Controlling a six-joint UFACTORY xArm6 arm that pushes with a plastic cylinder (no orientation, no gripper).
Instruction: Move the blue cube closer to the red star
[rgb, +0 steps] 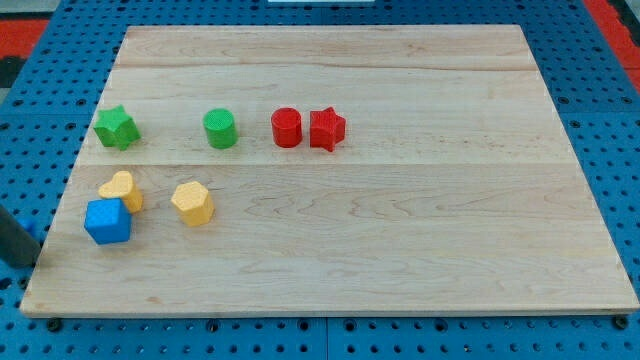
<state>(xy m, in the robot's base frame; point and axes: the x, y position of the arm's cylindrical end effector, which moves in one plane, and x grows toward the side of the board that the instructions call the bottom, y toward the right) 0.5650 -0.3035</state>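
Observation:
The blue cube (108, 221) sits near the board's left edge, toward the view's bottom. The red star (327, 129) lies near the board's middle, toward the view's top, far to the upper right of the cube. My tip (22, 262) shows as a dark rod end at the view's left edge, off the wooden board, to the left of the blue cube and a little below it, with a gap between them.
A yellow heart-like block (121, 190) touches the blue cube's top. A yellow hexagonal block (192, 203) lies to the cube's right. A red cylinder (286, 128) stands just left of the red star. A green cylinder (220, 129) and a green star (116, 127) lie further left.

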